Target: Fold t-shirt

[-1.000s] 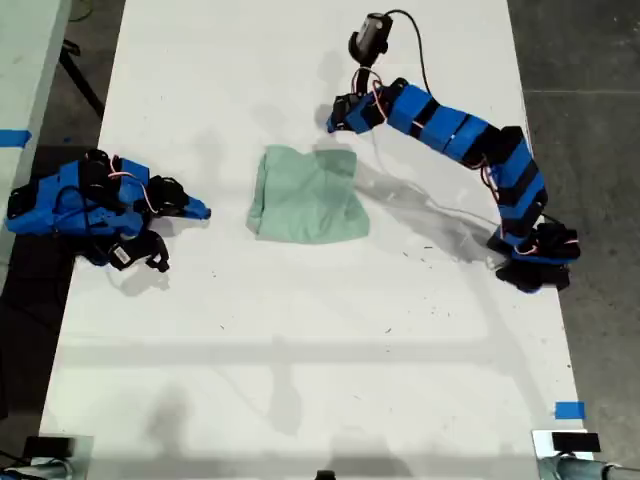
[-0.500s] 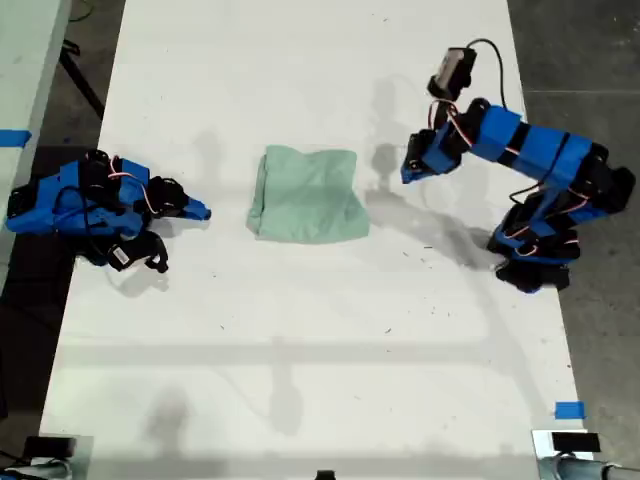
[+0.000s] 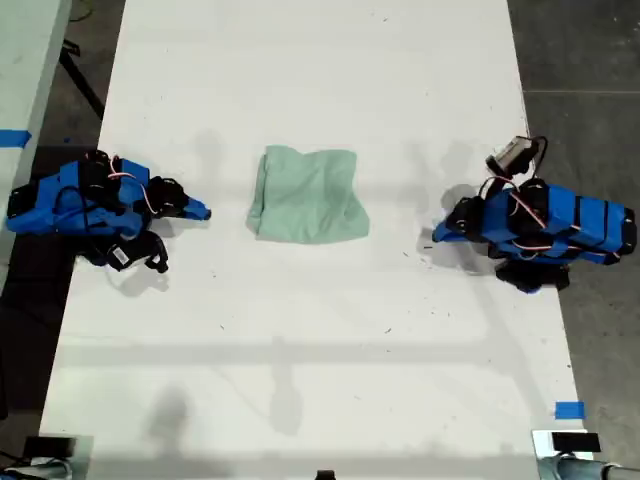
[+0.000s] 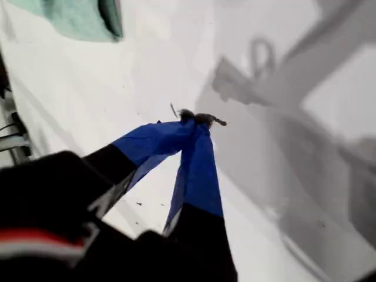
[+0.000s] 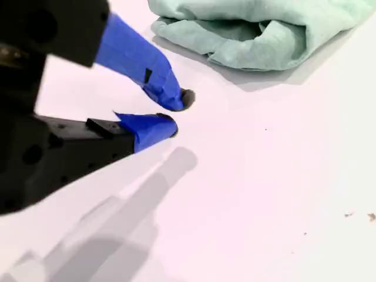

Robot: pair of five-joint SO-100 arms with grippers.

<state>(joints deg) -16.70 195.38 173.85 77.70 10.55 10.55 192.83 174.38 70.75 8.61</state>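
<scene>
our first gripper (image 4: 197,123) is sitting with its jaws pressed together, pinching nothing, low over the table (image 3: 300,380) at about three o'clock in the exterior view. our second gripper (image 5: 173,114) is resting at nine o'clock there, tips slightly spread around nothing. the t-shirt (image 3: 306,195) is lying between them near the table's middle, already gathered into a compact, roughly square bundle, touching neither gripper. from our first gripper it is lying toward nine o'clock, well apart; from our second it is lying toward three o'clock, and we are judging this one the nearer. its sides are nearly equal, so no clear long axis is showing. nothing is standing between either gripper and the cloth; only bare white table is surrounding it. we are judging the fold essentially finished.
</scene>
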